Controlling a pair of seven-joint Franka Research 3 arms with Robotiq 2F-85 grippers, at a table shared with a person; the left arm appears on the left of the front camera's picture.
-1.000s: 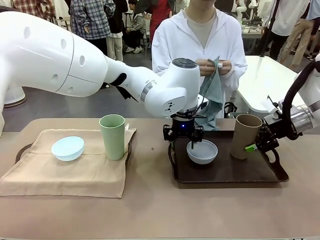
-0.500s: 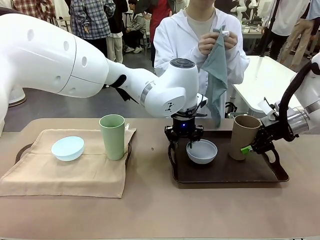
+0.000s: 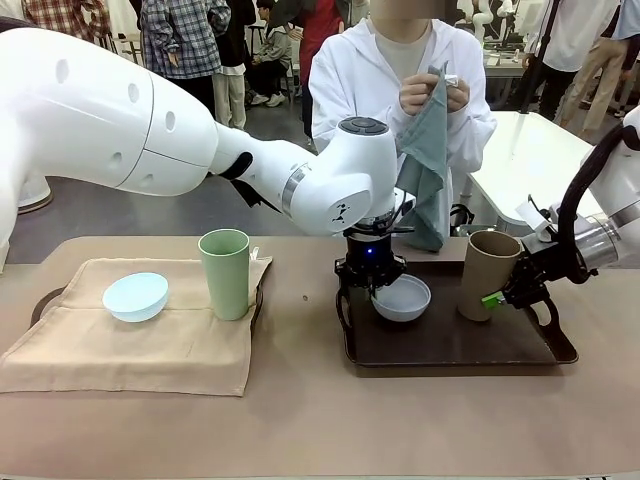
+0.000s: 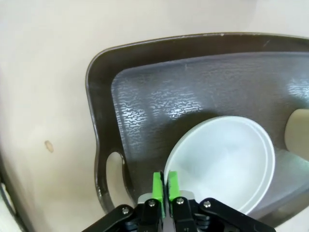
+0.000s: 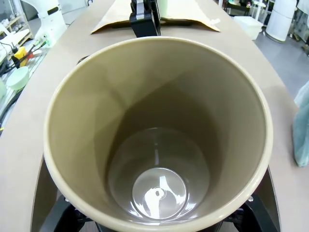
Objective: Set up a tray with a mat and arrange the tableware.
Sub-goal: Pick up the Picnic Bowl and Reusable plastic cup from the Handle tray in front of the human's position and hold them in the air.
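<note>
the whitish-grey bowl lay at the left end of the dark tray, directly under the left fingers; these pointed straight down and were nearly closed, pinching the bowl's rim with one green pad inside and one outside; the bowl appeared tipped slightly, its gripped edge raised. the tan tumbler stood upright at the right end of the same tray, long axis vertical, well apart from the bowl; the right fingers were closed on its side wall from the right. each arm was nearer its own item. a person's hands held a grey-green cloth hanging above the tray's far edge; judged: both items must clear the tray before the cloth goes down.
</note>
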